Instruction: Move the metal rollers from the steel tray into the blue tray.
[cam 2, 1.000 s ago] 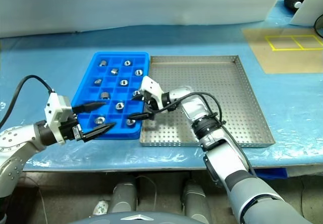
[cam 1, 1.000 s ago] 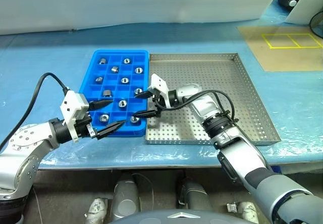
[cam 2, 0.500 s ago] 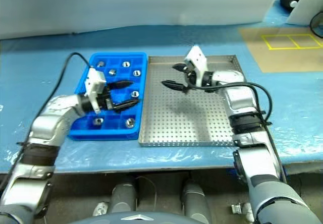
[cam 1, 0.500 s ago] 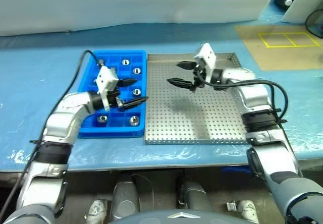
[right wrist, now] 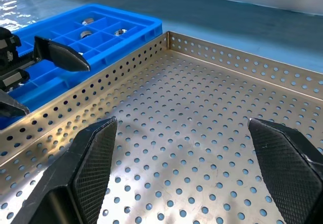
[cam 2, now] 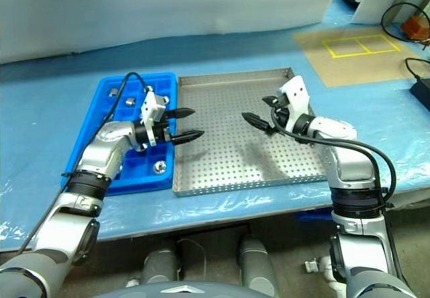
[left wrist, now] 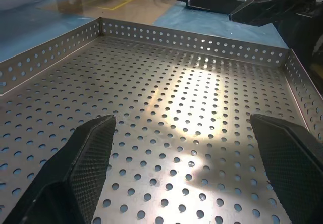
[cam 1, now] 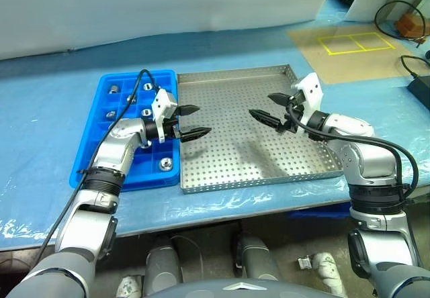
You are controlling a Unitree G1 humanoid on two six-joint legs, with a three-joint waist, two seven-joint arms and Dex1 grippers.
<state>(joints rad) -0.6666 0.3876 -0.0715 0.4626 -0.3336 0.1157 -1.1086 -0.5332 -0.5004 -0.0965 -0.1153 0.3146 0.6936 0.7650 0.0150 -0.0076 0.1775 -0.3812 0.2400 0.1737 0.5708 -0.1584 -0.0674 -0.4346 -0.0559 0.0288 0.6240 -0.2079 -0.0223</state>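
blue sheet covers table | brown board, yellow outlines, far right | black cable beyond it

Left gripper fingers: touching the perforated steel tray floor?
Apart. The left wrist view shows both open fingers hovering above the bare perforated steel tray.

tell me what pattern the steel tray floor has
The steel tray floor shows a regular grid of small round holes, clearest in the left wrist view.
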